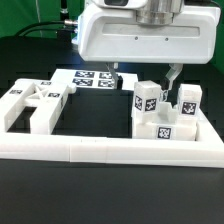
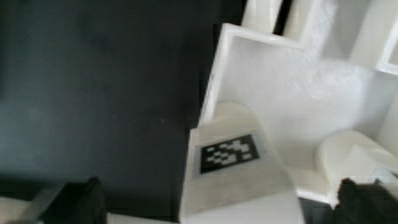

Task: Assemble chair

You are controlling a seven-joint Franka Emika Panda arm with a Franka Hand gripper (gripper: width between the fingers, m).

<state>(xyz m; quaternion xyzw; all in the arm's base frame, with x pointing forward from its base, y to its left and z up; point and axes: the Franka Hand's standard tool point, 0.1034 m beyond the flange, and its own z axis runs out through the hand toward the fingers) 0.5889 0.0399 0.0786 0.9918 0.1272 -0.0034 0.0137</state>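
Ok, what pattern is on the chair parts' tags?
Black-and-white squares; tags on chair parts show best in the exterior view.

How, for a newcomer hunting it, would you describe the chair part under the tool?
Follow the long white border rail to the exterior view's right, where white tagged blocks cluster behind it. Take the upright block beneath the open tool: it is the cluster's standing piece nearest that view's left.
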